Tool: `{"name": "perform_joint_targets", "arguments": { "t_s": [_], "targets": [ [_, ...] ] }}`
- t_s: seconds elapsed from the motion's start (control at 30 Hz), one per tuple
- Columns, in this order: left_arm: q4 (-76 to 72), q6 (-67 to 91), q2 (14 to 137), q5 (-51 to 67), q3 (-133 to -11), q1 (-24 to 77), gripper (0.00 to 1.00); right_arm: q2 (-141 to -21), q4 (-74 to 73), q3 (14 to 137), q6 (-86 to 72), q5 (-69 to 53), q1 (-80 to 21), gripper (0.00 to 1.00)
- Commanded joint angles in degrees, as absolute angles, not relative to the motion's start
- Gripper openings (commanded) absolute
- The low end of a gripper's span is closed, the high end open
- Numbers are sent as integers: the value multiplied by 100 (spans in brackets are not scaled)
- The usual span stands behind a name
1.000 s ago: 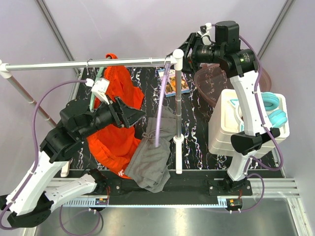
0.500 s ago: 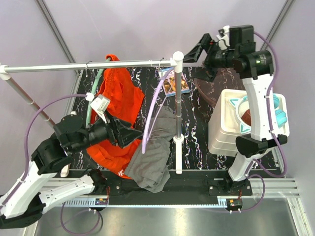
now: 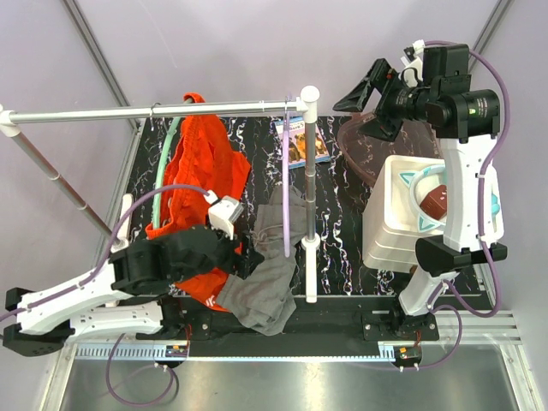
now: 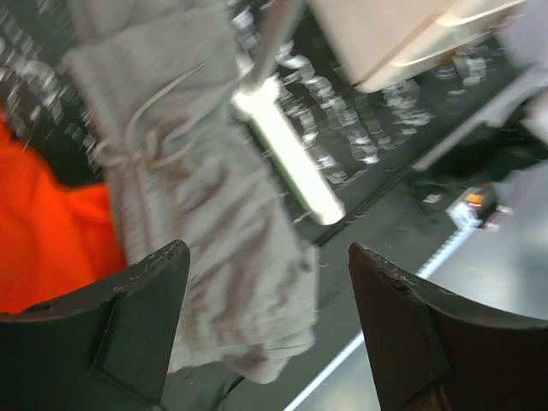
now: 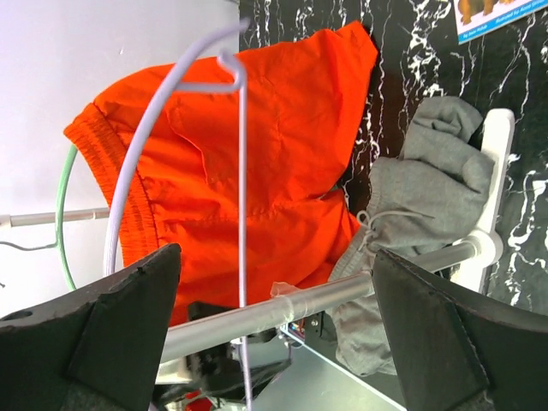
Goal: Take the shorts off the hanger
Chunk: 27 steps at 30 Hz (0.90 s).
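The orange-red shorts [image 3: 199,175] hang from the rail on a green hanger [image 3: 169,147], their lower part draped on the table; they also show in the right wrist view [image 5: 257,171]. The grey shorts [image 3: 267,278] lie crumpled on the table by the rack post. An empty lavender hanger [image 3: 286,184] hangs from the rail. My left gripper [image 3: 248,261] is open and well above the grey shorts [image 4: 197,205], holding nothing. My right gripper [image 3: 370,96] is open and empty, high beside the rail's right end.
The rack's rail [image 3: 128,111] and upright post [image 3: 308,197] cross the workspace. A white bin [image 3: 390,231] with teal headphones stands at the right. A picture book [image 3: 304,141] and a translucent pink bowl [image 3: 364,154] lie at the back.
My left arm has dropped from beside the orange shorts down toward the grey shorts at the table front. My right arm has swung right, away from the rail's end.
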State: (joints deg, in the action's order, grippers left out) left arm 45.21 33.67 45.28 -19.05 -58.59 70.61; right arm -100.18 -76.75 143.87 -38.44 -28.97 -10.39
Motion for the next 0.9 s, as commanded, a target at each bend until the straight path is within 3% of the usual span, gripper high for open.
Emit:
{"name": "perform_joint_targets", "arguments": {
  "t_s": [0.0,0.07,0.33,0.43,0.77,0.87],
  "targets": [
    [4597,3876,4526,-2461,-5336,7084,77,-9940,-7963,14625,-3551,-2848,-958,100],
    [4518,3894,4675,-2382,-5151,7110,78,-9949,-7963,14642,-3525,-2848,-967,100],
    [4009,3411,6054,-2040,-5028,7146,98,-10213,-8437,15336,-3226,-2426,-967,100],
    [3675,3348,6494,-1838,-4975,7128,99,-10204,-8464,15293,-3182,-2364,-967,100],
    [2998,3550,7848,-1354,-4685,7005,97,-9809,-8490,14801,-3103,-2241,-958,100],
    [2944,3533,8059,-1169,-4606,6909,81,-9721,-8543,14731,-3006,-2145,-967,100]
  ]
}}
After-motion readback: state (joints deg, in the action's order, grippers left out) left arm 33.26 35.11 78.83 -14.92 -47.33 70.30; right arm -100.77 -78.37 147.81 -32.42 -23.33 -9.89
